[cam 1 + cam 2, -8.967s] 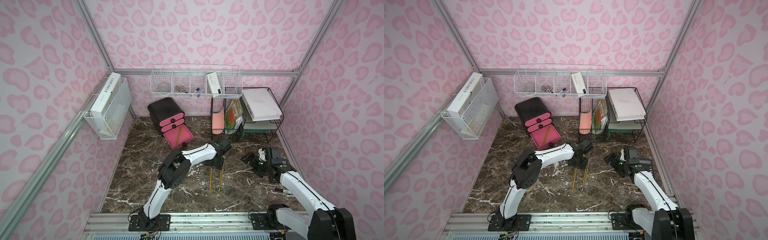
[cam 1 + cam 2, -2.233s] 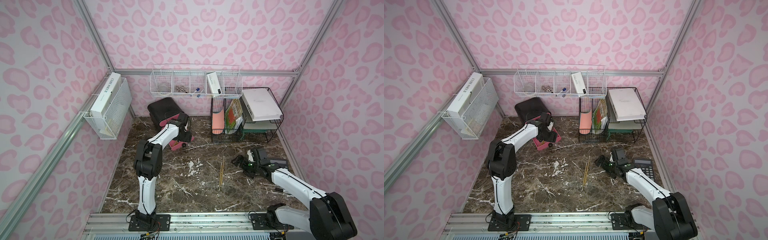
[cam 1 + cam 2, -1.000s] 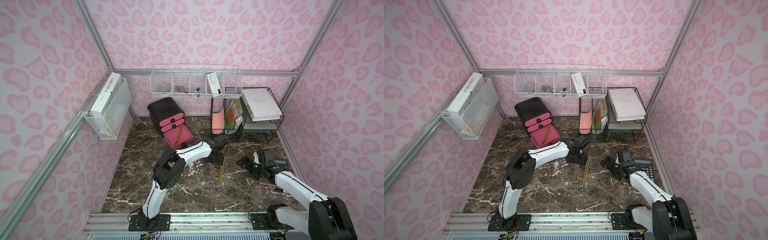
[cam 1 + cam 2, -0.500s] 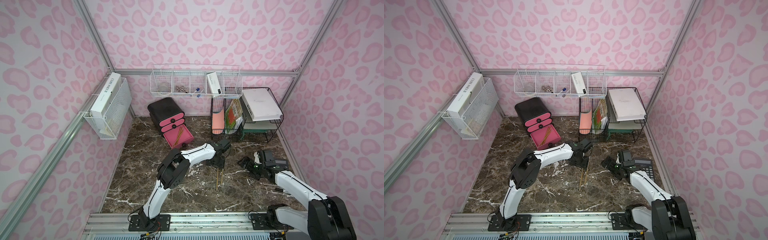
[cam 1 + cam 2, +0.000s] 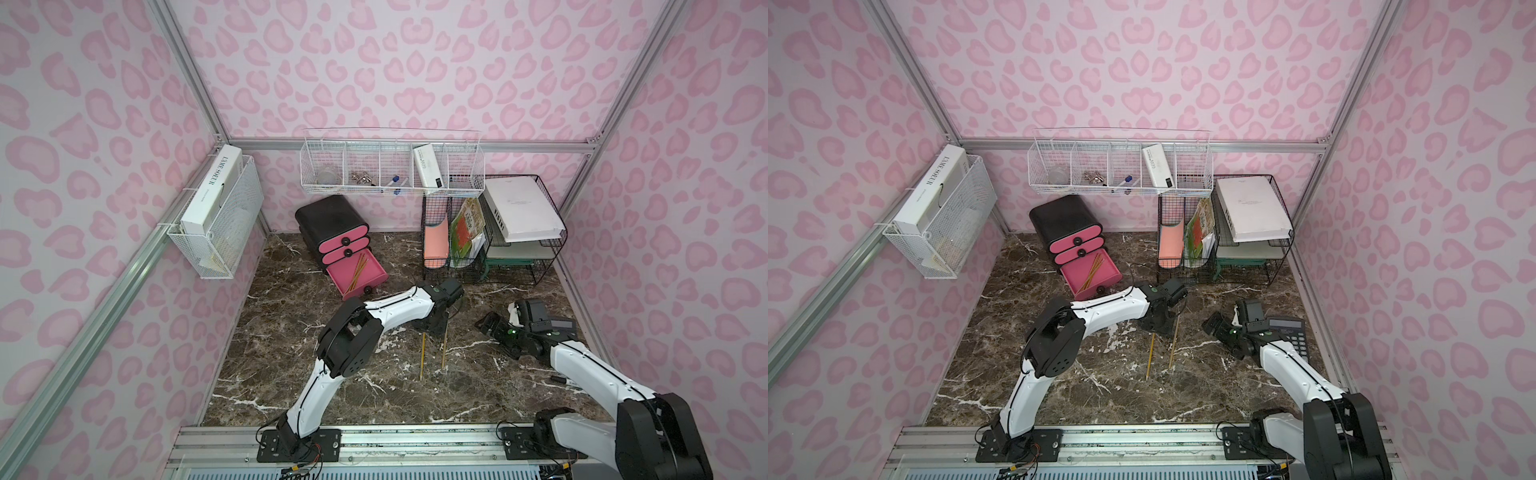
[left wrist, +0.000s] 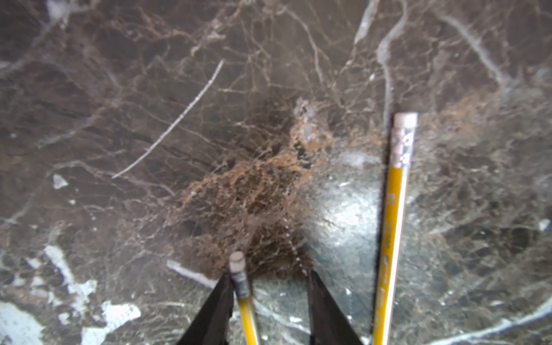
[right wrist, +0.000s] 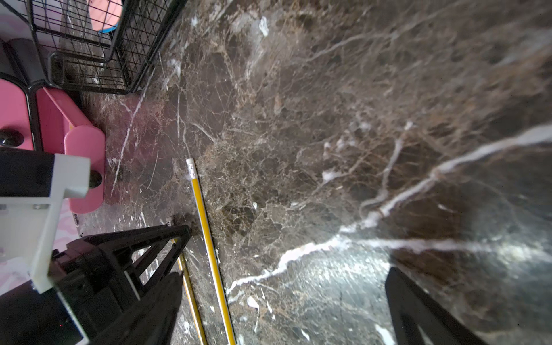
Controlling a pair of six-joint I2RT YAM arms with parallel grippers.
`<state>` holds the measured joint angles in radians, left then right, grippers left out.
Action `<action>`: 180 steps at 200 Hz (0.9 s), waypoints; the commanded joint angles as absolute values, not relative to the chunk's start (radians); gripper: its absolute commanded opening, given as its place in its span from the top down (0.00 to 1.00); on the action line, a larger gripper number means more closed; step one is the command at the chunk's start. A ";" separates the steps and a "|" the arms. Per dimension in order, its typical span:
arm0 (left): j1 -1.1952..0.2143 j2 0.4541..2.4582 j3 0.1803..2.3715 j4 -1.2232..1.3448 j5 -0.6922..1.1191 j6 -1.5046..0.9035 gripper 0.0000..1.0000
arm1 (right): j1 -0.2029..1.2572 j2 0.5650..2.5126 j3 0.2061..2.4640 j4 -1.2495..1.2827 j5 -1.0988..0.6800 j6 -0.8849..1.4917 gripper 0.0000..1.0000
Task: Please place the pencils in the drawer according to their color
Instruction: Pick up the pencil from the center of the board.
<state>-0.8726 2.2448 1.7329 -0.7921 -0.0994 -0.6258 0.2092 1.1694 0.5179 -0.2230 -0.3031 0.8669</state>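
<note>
Straddling a yellow pencil [image 6: 240, 283], the left end effector [image 6: 268, 277] stood partly open; the right end effector [image 5: 494, 332] was wide open, empty.

**Both top views:** one stereo head high above the front rail [image 5: 415, 436], tilted down toward the back wall [image 5: 395, 62], wide enough for the whole marble tabletop [image 5: 282, 332]; framing nearly identical, shifted slightly sideways. **Left wrist view:** close above the marble, facing down past the left gripper [image 6: 270, 277] onto a yellow pencil [image 6: 242, 294] and a second pencil [image 6: 394, 209]. **Right wrist view:** low, oblique, farther back, sharing those pencils and that gripper, with the open drawer [image 7: 85, 143] and wire rack [image 7: 92, 86] beyond
</note>
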 commanded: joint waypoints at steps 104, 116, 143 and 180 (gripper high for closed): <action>-0.873 2.291 1.691 -0.820 -0.068 -0.634 1.00 | 0.205 1.150 0.546 -0.254 -0.303 0.860 0.02; -0.874 2.288 1.687 -0.817 -0.062 -0.624 1.00 | 0.204 1.150 0.549 -0.256 -0.302 0.859 0.02; -0.872 2.244 1.659 -0.798 -0.075 -0.583 1.00 | 0.203 1.149 0.552 -0.258 -0.304 0.859 0.02; -0.862 2.133 1.620 -0.785 -0.139 -0.482 1.00 | 0.203 1.152 0.553 -0.253 -0.308 0.861 0.02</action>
<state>-0.8711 2.1761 1.6447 -0.7223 -0.1211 -0.5682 0.2028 1.1522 0.5438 -0.2501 -0.3031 0.8631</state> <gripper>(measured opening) 0.072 0.977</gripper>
